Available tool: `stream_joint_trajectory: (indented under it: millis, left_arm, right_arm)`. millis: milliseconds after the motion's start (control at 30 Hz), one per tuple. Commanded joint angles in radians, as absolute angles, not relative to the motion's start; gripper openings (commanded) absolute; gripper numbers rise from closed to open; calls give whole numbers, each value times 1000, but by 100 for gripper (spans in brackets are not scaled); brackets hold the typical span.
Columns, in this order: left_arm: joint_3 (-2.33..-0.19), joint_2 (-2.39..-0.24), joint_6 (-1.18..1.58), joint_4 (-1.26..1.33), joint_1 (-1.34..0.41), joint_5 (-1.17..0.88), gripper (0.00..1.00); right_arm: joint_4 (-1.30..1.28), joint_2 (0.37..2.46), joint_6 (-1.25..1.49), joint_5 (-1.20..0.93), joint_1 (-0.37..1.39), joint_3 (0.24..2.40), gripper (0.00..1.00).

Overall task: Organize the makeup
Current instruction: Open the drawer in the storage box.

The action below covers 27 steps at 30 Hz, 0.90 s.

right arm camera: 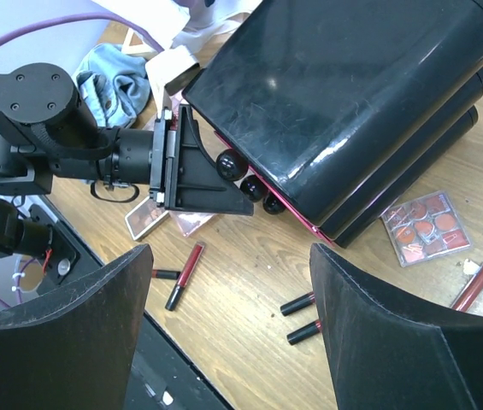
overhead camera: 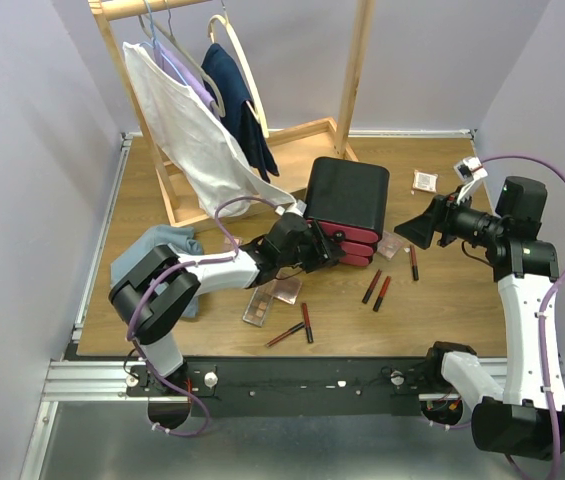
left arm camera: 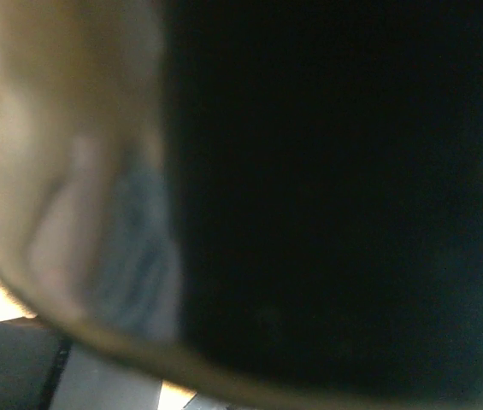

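The makeup lies scattered on the wooden table. Two eyeshadow palettes (overhead camera: pixel 260 305) (overhead camera: pixel 288 290) lie in front of the black drawer box (overhead camera: pixel 347 195), and a third palette (right arm camera: pixel 421 226) lies to its right. Lip tubes lie at the front (overhead camera: pixel 307 322) (overhead camera: pixel 284 335) and to the right (overhead camera: pixel 371 286) (overhead camera: pixel 382 293) (overhead camera: pixel 413 262). A small square blush case (overhead camera: pixel 424 181) sits at the back right. My left gripper (overhead camera: pixel 322 248) is pressed against the box's drawer knobs (right arm camera: pixel 250 184); its own view is dark and blurred. My right gripper (right arm camera: pixel 228 282) hovers open and empty above the table to the right of the box.
A light blue cloth (overhead camera: pixel 157 250) lies at the left. A wooden clothes rack (overhead camera: pixel 357 70) with hanging garments (overhead camera: pixel 192 120) stands at the back, and a white garment trails down to the box. The black rail (overhead camera: pixel 292 380) runs along the near edge.
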<state>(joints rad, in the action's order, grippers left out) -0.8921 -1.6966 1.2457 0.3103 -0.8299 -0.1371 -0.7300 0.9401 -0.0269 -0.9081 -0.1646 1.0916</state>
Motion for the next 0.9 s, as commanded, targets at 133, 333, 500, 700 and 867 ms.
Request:
stream_joint_trajectory:
  millis: [133, 333, 500, 700, 867]
  left_arm:
    - [-936, -1707, 1278, 233, -813, -8, 51]
    - [-910, -1678, 1345, 262, -815, 95, 51]
    - [-902, -1674, 1367, 311, -813, 124, 52]
    - [-861, -1666, 1424, 388, -819, 159, 53]
    - [-845, -1667, 1457, 436, -821, 173, 56]
  right_arm:
    - [-736, 928, -20, -943, -175, 1075, 82]
    - [-735, 930, -14, -951, -176, 1074, 82]
    - [-733, 922, -15, -957, -176, 1057, 82]
    - [-741, 899, -12, -956, -178, 1055, 82]
    - [-758, 884, -25, -950, -178, 1065, 82]
